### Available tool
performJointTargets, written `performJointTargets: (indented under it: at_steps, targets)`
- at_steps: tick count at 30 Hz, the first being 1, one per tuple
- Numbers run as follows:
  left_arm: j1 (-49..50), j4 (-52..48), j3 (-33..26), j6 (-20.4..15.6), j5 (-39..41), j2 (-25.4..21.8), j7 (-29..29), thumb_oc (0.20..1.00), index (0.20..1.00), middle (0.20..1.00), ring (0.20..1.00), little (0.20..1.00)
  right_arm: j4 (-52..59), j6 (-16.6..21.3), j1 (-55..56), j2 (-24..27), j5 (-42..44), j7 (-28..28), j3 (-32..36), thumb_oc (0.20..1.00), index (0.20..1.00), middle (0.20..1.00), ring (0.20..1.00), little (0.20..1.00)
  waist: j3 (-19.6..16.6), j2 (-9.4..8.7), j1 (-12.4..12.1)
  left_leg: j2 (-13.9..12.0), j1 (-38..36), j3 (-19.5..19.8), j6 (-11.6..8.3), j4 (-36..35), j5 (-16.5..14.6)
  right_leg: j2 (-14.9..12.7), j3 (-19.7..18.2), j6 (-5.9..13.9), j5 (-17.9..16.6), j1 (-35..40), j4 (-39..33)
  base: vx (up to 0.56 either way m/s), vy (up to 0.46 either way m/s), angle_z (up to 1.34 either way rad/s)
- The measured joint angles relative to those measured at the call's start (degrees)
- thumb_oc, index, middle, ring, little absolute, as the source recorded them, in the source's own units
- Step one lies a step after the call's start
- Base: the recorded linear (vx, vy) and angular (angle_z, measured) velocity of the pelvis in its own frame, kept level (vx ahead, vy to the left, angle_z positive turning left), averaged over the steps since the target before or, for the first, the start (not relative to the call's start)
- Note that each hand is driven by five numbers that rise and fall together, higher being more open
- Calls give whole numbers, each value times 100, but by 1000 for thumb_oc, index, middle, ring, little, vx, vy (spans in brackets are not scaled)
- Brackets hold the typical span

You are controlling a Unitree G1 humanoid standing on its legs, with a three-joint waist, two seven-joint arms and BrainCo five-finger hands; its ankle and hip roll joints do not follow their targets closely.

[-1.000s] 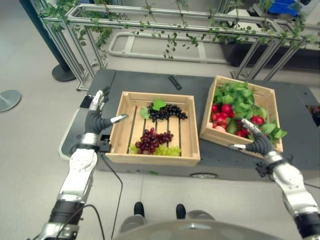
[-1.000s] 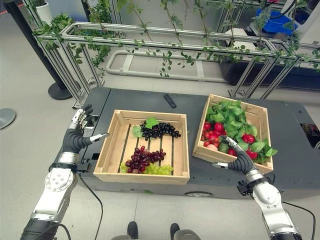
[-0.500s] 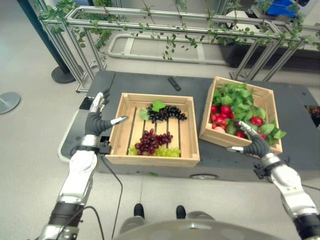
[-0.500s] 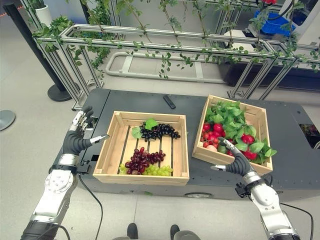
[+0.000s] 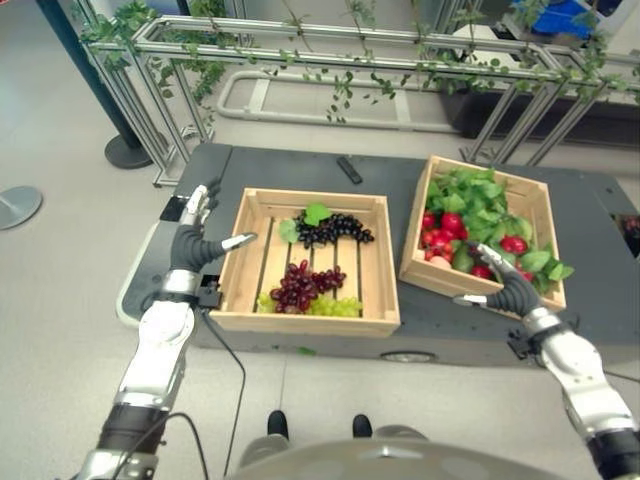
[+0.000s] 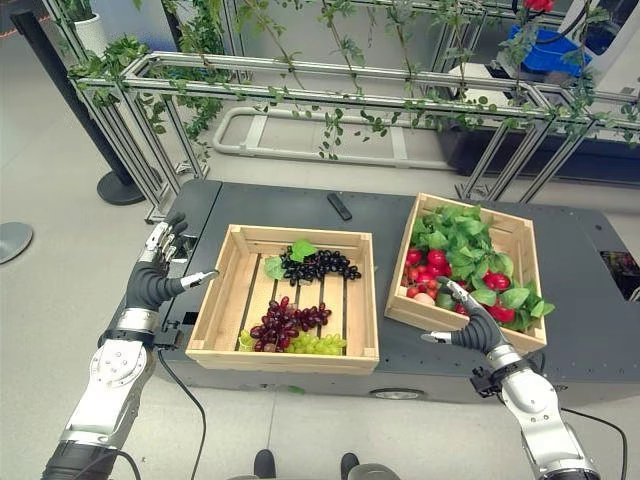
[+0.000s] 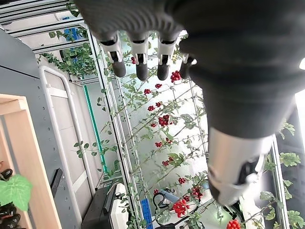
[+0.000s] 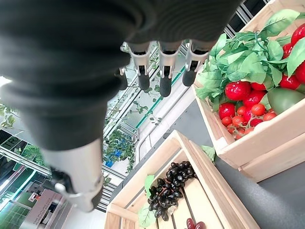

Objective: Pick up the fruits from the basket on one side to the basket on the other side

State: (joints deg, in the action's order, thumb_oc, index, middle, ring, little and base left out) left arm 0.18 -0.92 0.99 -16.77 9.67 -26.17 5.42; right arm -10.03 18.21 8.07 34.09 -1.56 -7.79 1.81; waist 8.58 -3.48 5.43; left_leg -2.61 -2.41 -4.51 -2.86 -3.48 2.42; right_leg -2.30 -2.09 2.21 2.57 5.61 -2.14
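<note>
Behind the dark worktop [image 6: 560,330] vines are climbing a metal frame [image 6: 330,85]. We are holding our left robot hand [image 6: 160,272] spread wide and empty beside the left crate [image 6: 290,355], where dark, red and green grapes [image 6: 290,322] are lying. Our right robot hand [image 6: 468,322] is hovering, fingers straight and empty, at the near edge of the right crate [image 6: 440,318], which is carrying red fruits [image 6: 428,268] among leaves.

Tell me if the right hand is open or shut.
Open: the right hand has straight fingers and holds nothing, beside the right crate.
</note>
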Motion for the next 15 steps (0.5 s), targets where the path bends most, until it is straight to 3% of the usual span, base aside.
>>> performJointTargets:
  at_steps: [6, 9, 10, 13, 15]
  targets:
    - [-2, 350, 91, -62, -2, 4, -6, 1000, 1000, 1000, 1000, 1000, -451, 9, -51, -231, 133, 6, -59, 1000, 1000, 1000, 1000, 1000, -88, -46, 3, -1, 3, 4, 0, -7, 0, 3, 6, 0, 0, 2, -20, 0, 0, 0]
    - [54, 1169, 326, -55, -8, 44, -29, 1000, 1000, 1000, 1000, 1000, -1136, -66, -97, -392, 251, -4, -331, 1000, 1000, 1000, 1000, 1000, -157, -60, 2, 3, 16, 2, -4, -27, 2, -2, 9, 0, 0, -14, -29, 0, 0, 0]
    - [-35, 2081, 500, -197, -57, 90, -24, 1000, 1000, 1000, 1000, 1000, -1807, -9, -194, -577, 434, 11, -449, 1000, 1000, 1000, 1000, 1000, -212, -77, 1, 3, -8, 2, -10, -40, 7, -1, 11, 2, 0, 6, -35, 0, 0, 0]
    - [11, 3759, 696, -9, -272, 316, 28, 1000, 1000, 1000, 1000, 1000, -2532, -77, -148, -834, 564, 81, -723, 1000, 1000, 1000, 1000, 1000, -263, -77, 8, 2, -1, 3, -23, -91, 22, -1, 23, -7, -11, 3, -91, 0, 0, 0]
    - [291, 3873, 703, 70, -272, 378, 24, 1000, 1000, 1000, 1000, 1000, -2560, -75, 5, -897, 580, 121, -727, 1000, 1000, 1000, 1000, 1000, -258, -81, 0, 3, 8, 2, -21, -118, 31, -5, 23, -5, -42, 10, -155, 0, 0, 0]
